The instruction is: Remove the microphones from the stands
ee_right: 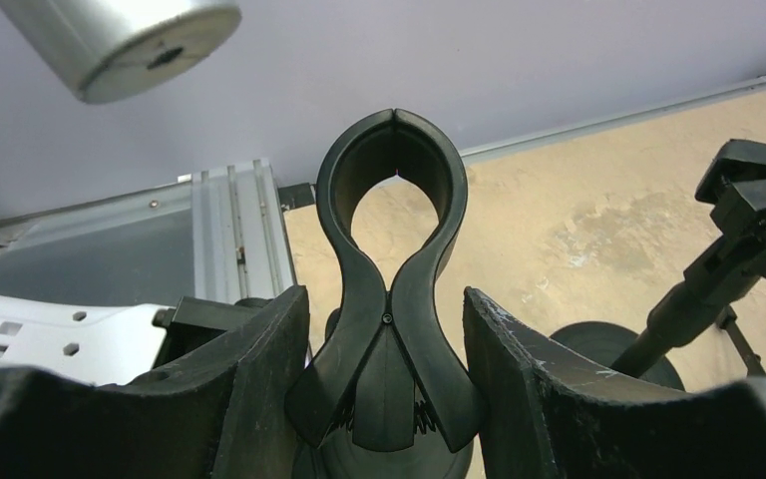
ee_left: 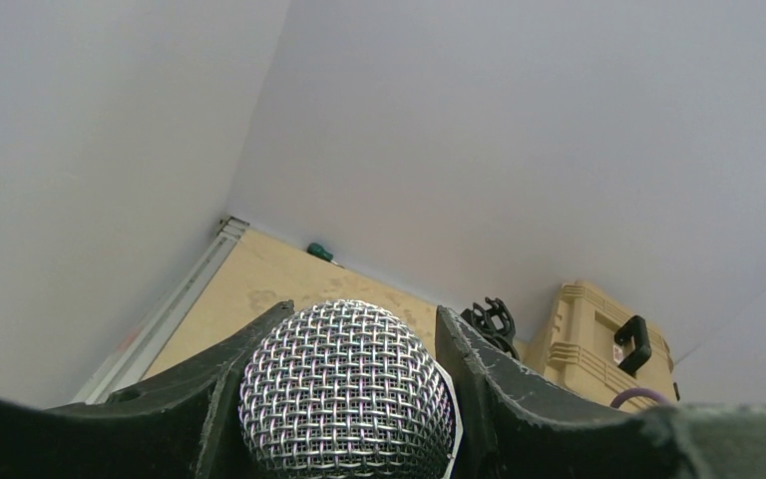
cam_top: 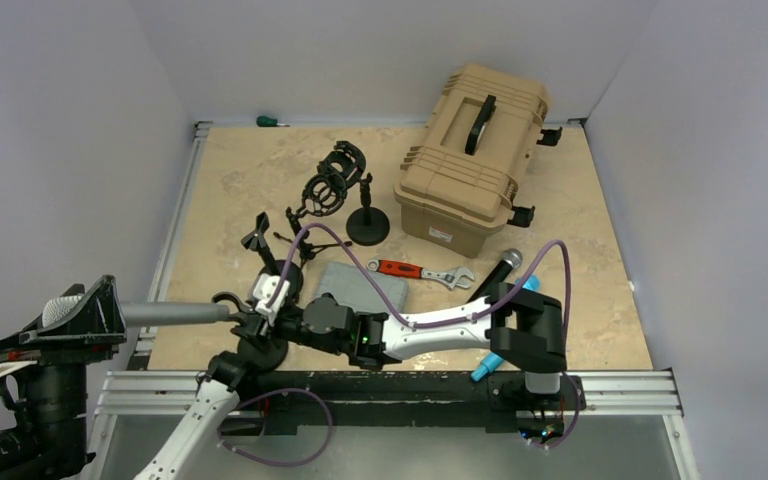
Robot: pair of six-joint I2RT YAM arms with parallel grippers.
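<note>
A silver microphone (cam_top: 175, 313) with a mesh head (ee_left: 347, 399) lies level, out past the table's left edge. My left gripper (cam_top: 78, 310) is shut on the head, which fills the gap between its fingers in the left wrist view (ee_left: 364, 311). The microphone's tail end (ee_right: 120, 40) hangs free, up and to the left of the stand's black spring clip (ee_right: 394, 200). The clip's ring is closed and empty. My right gripper (cam_top: 257, 318) straddles the clip's two handles in the right wrist view (ee_right: 384, 294), a finger against each. The stand's round base (cam_top: 260, 352) sits at the table's near left.
A tan hard case (cam_top: 475, 150) stands at the back right. A second stand with a shock mount (cam_top: 338, 180), a small tripod clamp (cam_top: 260, 240), a grey pad (cam_top: 360, 285), a red wrench (cam_top: 420, 270), a black microphone (cam_top: 495, 275) and a blue cylinder (cam_top: 485, 365) lie mid-table.
</note>
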